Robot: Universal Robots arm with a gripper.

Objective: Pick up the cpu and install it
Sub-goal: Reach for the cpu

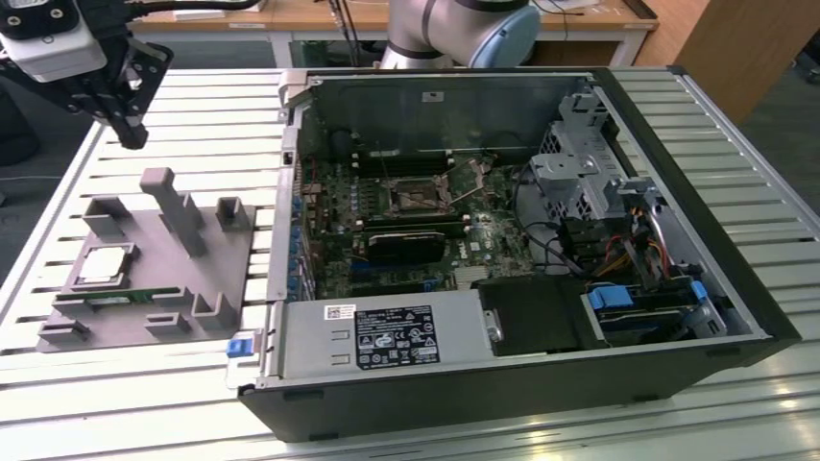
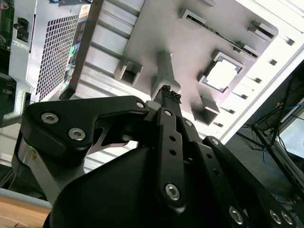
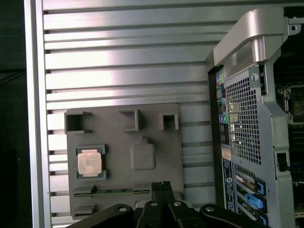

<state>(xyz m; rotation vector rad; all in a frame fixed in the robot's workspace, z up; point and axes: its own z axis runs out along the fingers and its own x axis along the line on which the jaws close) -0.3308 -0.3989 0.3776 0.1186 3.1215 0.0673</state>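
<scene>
The cpu [image 1: 106, 264] is a small square chip with a shiny metal top, lying in a recess of the grey tray [image 1: 218, 252] at the exterior view's left. It also shows in both wrist views [image 2: 222, 75] [image 3: 90, 162]. My gripper [image 1: 132, 134] hangs high above the tray's far end, well apart from the cpu, with its dark fingers [image 2: 168, 95] pressed together and nothing between them. The fingertips [image 3: 162, 185] point down toward the tray [image 3: 166, 142]. The motherboard's dark square socket [image 1: 421, 200] sits inside the open computer case [image 1: 539, 375].
A thin green memory stick [image 1: 122, 300] lies along the tray's near side. A tall grey post [image 1: 177, 206] and several low blocks rise from the tray. The case's rear panel [image 3: 247, 128] stands beside the tray on the slatted metal table [image 1: 167, 96].
</scene>
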